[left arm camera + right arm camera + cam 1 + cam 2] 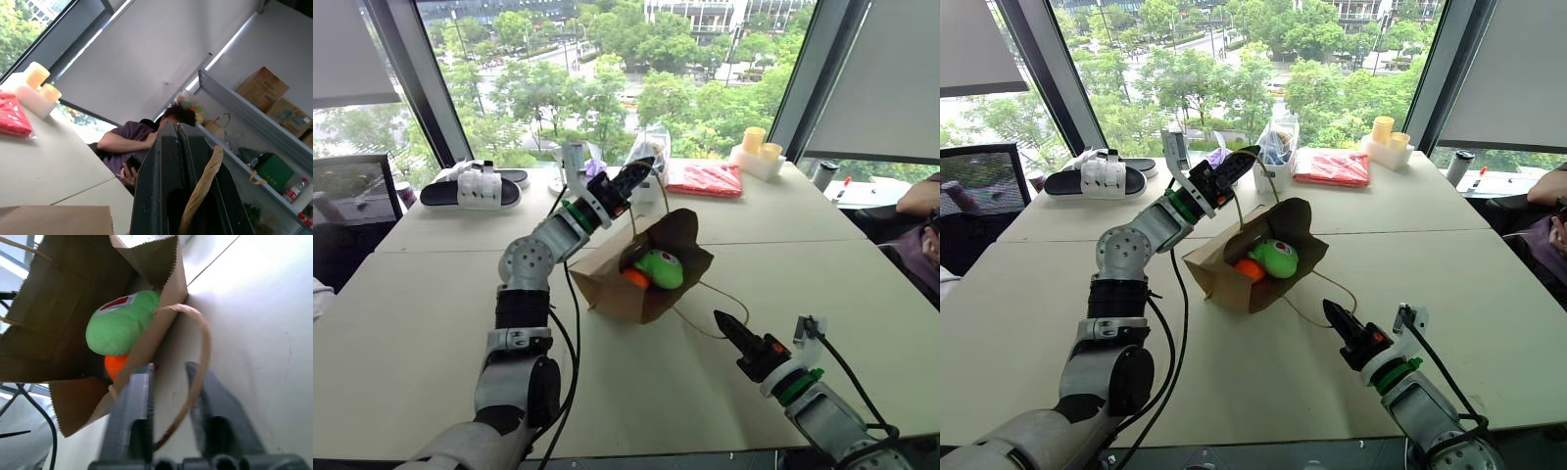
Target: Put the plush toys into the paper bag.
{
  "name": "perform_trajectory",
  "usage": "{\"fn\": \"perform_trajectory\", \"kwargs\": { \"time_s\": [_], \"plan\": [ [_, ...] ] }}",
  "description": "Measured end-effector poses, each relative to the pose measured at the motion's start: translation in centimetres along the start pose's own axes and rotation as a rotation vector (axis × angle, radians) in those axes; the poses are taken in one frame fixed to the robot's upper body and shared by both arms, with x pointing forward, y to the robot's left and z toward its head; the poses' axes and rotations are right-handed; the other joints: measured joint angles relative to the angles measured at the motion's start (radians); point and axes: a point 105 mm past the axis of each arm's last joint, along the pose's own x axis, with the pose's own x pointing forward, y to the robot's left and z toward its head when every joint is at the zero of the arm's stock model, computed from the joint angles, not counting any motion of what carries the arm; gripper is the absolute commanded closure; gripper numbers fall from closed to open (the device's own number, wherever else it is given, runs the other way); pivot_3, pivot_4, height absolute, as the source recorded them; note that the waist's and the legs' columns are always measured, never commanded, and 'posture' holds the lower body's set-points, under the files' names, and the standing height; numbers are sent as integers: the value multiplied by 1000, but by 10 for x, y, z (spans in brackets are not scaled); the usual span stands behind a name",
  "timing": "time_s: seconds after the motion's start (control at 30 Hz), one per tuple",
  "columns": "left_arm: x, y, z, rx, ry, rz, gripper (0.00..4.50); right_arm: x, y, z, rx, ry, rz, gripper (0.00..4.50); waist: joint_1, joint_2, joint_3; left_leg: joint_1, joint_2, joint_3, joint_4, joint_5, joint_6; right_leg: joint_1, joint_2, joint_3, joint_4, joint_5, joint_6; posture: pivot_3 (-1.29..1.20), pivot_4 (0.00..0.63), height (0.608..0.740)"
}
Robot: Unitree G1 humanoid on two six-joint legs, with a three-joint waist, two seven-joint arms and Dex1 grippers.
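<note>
- OK, the paper bag [607, 284] lies on its side on the table [431, 323], mouth gaping toward my right arm.
- The green plush toy [661, 267] sits just inside the bag's mouth, red-and-white patch up. The orange plush toy [634, 278] is tucked under and behind it, deeper in the bag.
- Both toys look to be in, so I judge the task is about done. What's left is gripping the other handle and standing the bag upright.
- My left gripper [641, 168] is above the bag's far side, pinched tight on the upper twine handle [203, 186]. I read that as raising the loaded bag upright.
- The lower handle loop [724, 294] sticks out above the table from the bag's near edge.
- My right gripper [722, 319] is on the near side of the bag, around that loop. Its claw looks narrowed to a point from the head views, and I see the loop between its closing fingers.
- A red packet [705, 178] and sandals [475, 186] lie well beyond the bag, out of the way.
- A person [146, 142] sits past the table's far corner.
</note>
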Motion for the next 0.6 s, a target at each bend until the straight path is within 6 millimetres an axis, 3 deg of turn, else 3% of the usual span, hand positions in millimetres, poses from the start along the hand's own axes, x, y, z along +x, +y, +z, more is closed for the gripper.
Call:
{"fn": "perform_trajectory", "kwargs": {
  "time_s": [0.17, 0.37, 0.43, 0.6],
  "plan": [
    [-17, 8, -12, 59, 92, 12, 4500, -1, 37, 32, -62, -31, 181, 4460, -7, 0, 0, 0, 0, -1, 0, 0, 0, 0, 0, 0, 0, 0, 0, 0, 150, 740],
    [-16, -1, 12, 113, 82, -22, 4500, -2, 92, 86, -189, -77, 418, 4460, -1, 0, 1, -1, 0, -1, 0, 0, 0, 1, 0, -1, -1, 0, 0, 0, 150, 740],
    [-14, -5, 17, 130, 82, -42, 4500, -1, 96, 92, -198, -76, 436, 4460, 4, -1, 0, 1, 1, -1, 0, -1, 1, 3, 0, -2, -2, 0, 0, 0, 150, 740],
    [-16, 15, 11, 109, 74, 30, 4500, 7, 86, 93, -163, -57, 409, 4460, 5, -1, 0, 0, 0, -1, 1, -1, 1, 3, 0, -2, -2, 0, 0, 0, 150, 740]
  ]
}}
